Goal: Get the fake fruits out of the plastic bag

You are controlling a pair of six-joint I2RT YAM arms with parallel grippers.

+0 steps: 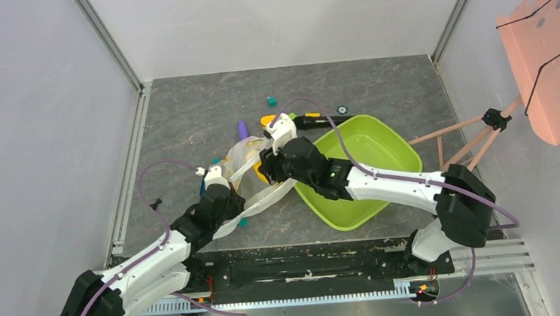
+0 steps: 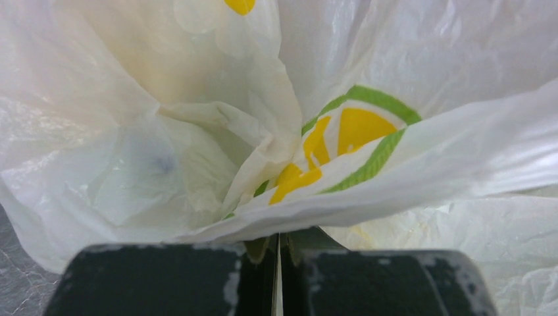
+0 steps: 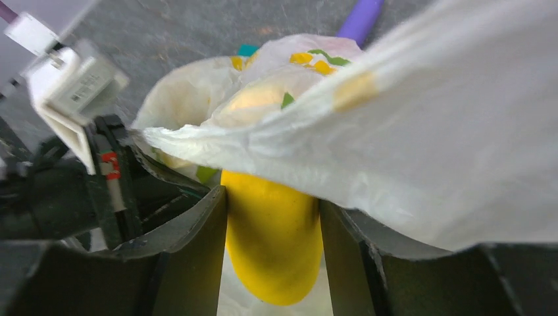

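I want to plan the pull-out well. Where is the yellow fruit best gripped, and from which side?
Grip the yellow fruit across its rounded body, on the bare part below the edge of the plastic bag, coming from the side that no film covers. The right gripper clamps it there; the left gripper pinches the bag.

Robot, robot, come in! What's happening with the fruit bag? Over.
Left gripper shut on plastic bag. Right gripper shut on yellow fruit. Bag film draped over the fruit's top. Over.

Top of yellow fruit hidden under plastic bag, purple cylinder cut off by picture's edge
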